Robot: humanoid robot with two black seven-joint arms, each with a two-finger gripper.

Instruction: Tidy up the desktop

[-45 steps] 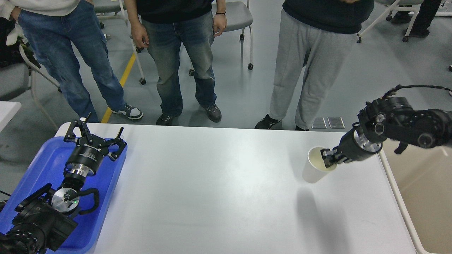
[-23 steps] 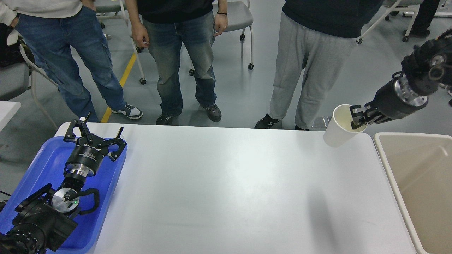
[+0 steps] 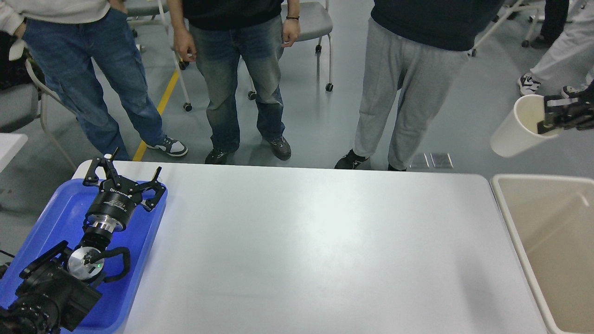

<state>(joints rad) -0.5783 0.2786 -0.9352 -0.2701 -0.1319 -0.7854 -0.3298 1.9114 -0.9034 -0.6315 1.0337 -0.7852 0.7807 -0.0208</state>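
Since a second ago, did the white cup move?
Yes. The white cup, pinched at its rim by the right gripper, has gone up and right, off the desktop. It now hangs past the beige bin's far edge.

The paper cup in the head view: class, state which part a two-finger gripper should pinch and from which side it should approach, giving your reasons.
Pinch the rim wall, one finger inside the mouth and one outside, coming from the open end. The paper cup is tilted with its mouth facing up and right, so the thin rim is exposed there. The right gripper already holds it that way, above the beige bin.
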